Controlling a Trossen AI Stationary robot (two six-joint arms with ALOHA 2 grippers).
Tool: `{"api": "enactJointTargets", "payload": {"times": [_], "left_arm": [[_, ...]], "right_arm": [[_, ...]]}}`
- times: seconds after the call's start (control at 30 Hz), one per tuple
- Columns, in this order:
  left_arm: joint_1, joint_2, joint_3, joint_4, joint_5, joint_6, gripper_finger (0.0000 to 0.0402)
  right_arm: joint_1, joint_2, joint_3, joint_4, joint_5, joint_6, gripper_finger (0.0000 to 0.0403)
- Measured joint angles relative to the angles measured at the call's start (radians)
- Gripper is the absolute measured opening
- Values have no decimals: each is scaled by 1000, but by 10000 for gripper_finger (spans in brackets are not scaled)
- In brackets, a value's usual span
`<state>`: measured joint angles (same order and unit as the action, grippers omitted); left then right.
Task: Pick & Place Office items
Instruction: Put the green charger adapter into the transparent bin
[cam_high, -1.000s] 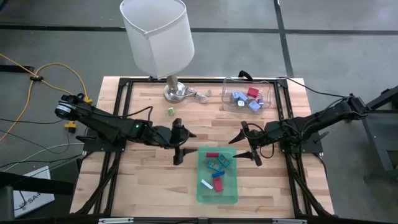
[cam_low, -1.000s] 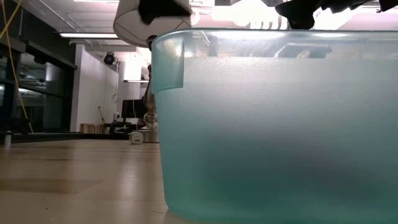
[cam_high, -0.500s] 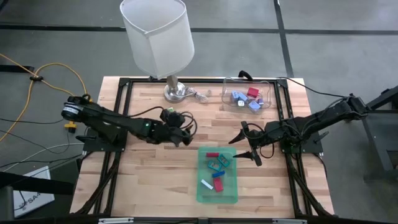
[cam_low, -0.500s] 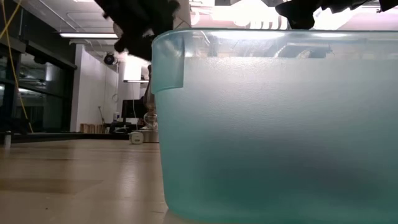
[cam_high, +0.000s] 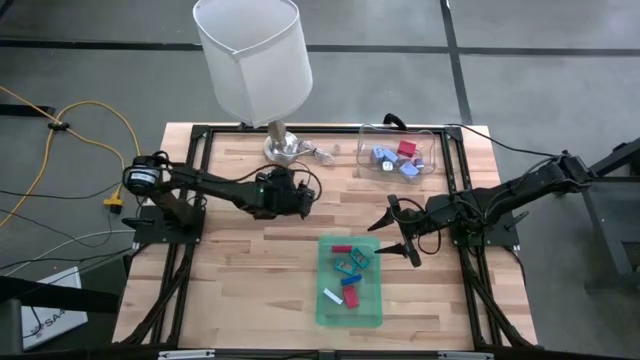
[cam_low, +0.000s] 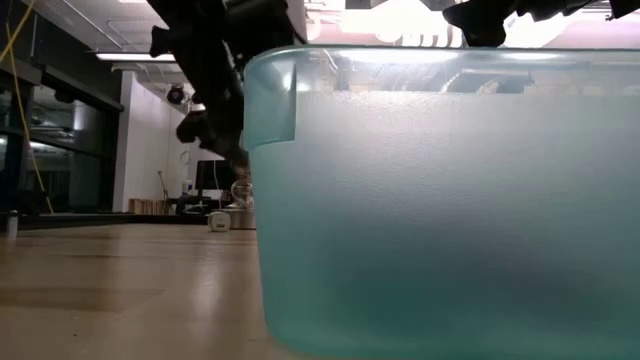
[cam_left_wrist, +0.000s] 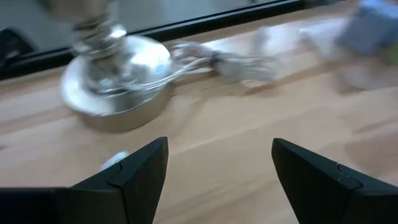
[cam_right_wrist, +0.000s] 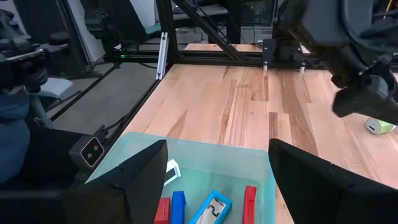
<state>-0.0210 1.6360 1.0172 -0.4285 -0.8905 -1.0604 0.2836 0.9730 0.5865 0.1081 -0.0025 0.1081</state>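
Up near the lamp, left gripper hovering over bare table, fingers spread wide, nothing between them. Just ahead of it in the left wrist view, lamp's shiny round base and a small pale green piece beside the left finger. Same green piece lying on the wood in the right wrist view, near the dark bulk of the left arm.

Right gripper parked just beside the upper right corner of the green tray, jaws likewise wide and empty, looking mostly level across the tray.

Inside the tray: red stick, teal block, blue stick, white piece. More items, blue and red, in the clear container at the table's far right.

Low view mostly filled by the tray wall, with the left arm dark above its left corner.
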Motion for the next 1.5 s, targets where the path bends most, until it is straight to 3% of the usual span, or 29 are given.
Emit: {"api": "enactJointTargets", "payload": {"times": [0.17,0.33,0.5,0.7,1.1,1.5], "left_arm": [[21,-1,0,-135,-24,-173,277],[50,11,0,-167,-1,-272,277],[105,33,1,-175,94,-350,277],[170,48,1,-161,224,-355,277],[191,48,1,-219,286,-496,277],[278,48,1,-222,398,-519,277]], "right_arm": [[0,0,0,1,0,0,267],[0,0,0,0,0,0,267],[0,0,0,-1,0,0,267],[0,0,1,1,0,0,267],[0,0,1,1,0,0,267],[0,0,1,0,0,0,267]]}}
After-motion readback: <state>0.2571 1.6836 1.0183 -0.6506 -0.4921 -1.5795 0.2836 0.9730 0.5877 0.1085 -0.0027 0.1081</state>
